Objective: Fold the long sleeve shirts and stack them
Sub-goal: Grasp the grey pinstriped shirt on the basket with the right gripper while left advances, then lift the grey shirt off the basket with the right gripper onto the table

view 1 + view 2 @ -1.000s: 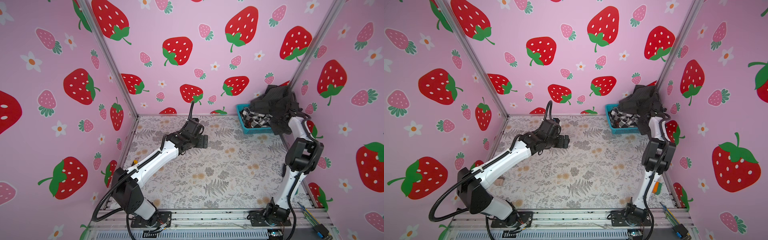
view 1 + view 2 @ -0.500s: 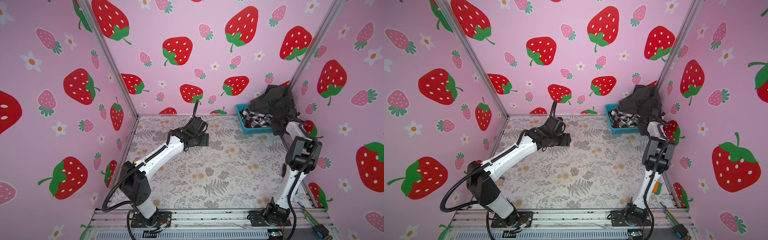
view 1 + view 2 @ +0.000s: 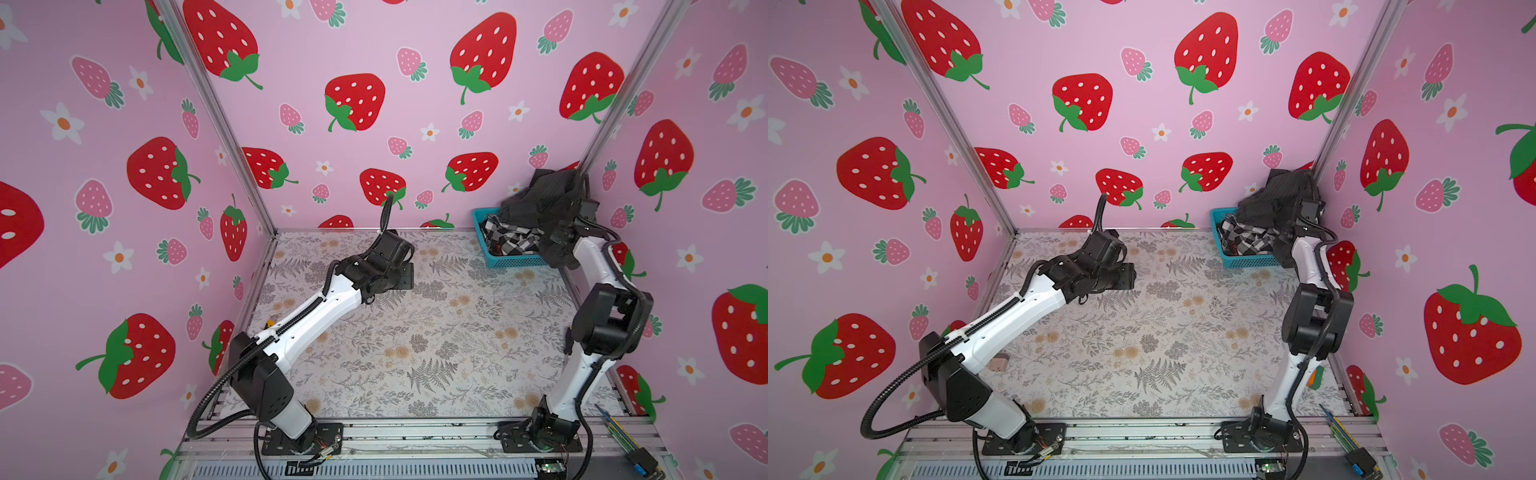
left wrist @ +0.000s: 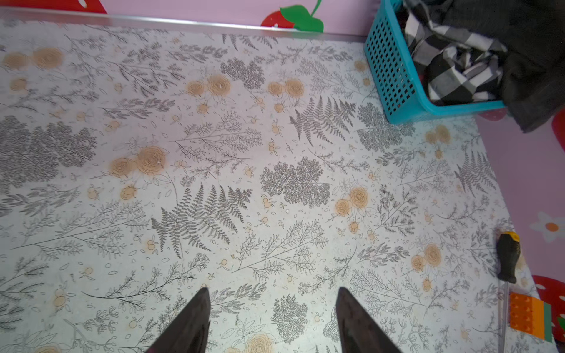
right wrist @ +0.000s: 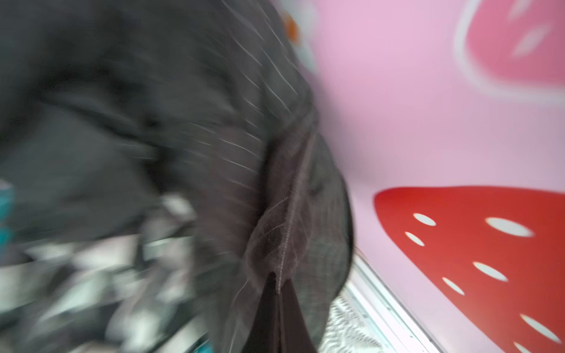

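Pinching pinstriped shirt (image 5: 214,137), right gripper (image 5: 276,284) closed on cloth; left gripper (image 4: 272,290) jaws parted, empty, over table (image 4: 275,183).

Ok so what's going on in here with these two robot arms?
The right gripper is shut on the dark pinstriped shirt, which is bunched up over the blue basket in the far right corner. A checked shirt lies in that basket underneath. The left gripper hangs open above the floral table, holding nothing. No shirt has been laid out or folded yet.

Two shirts (image 3: 536,203), one basket (image 3: 515,261)
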`<action>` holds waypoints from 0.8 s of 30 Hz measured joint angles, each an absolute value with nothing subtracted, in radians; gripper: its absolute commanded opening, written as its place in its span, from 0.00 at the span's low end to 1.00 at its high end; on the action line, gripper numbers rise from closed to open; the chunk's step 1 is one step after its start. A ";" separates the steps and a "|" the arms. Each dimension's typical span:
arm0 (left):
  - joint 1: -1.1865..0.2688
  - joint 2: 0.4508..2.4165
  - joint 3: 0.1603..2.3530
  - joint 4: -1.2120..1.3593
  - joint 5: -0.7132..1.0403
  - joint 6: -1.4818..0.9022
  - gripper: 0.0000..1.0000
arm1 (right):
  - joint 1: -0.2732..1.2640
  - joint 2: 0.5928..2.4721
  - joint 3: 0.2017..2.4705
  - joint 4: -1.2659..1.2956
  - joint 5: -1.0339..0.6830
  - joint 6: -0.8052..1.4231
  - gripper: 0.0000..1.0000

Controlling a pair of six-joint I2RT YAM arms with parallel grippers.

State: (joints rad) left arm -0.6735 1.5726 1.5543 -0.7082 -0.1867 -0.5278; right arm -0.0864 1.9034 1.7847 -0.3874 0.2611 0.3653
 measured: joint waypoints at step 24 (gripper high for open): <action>-0.510 1.303 1.481 -0.660 -0.228 -0.602 0.69 | 0.598 1.306 1.512 -0.212 -0.406 0.268 0.00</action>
